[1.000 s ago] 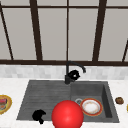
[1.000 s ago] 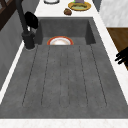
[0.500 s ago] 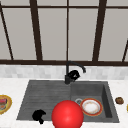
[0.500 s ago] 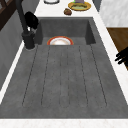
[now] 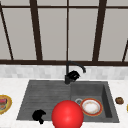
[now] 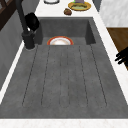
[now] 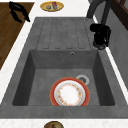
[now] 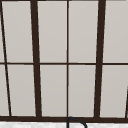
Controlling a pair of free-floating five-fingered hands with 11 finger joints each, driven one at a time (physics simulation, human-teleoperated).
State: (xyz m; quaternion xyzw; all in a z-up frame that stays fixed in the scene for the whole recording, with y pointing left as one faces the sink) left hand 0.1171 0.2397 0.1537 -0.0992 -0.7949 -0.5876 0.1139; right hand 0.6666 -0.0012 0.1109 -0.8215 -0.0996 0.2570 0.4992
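Nearest in the front view, a red ball (image 5: 67, 115) is showing glossy and round in front of the sink's near edge, overlapping the draining board (image 5: 42, 96). Just left of it the left hand (image 5: 38, 116) is hanging in the air over the near left rim, fingers curling loosely downward and gripping nothing; from the left side view it is showing at the right edge, off the counter (image 6: 122, 57). The ribbed, matte grey board is sloping toward the basin (image 5: 105, 92), presumably so water is draining off. A round plate (image 5: 91, 107) with an orange-red rim and pale centre is lying flat on the basin floor beside the drain (image 7: 82, 79), resting where washing would be happening. Farther back, the right hand (image 5: 73, 75) is wrapping round the black tap (image 5: 68, 72) near its base, fingers curling about the lever side, gripping it as one grips a handle. On the white counter, a yellow dish (image 5: 3, 103) is sitting at left, a small brown lump (image 5: 119, 100) at right. Farthest, dark window bars (image 8: 35, 60) are crossing pale panes.
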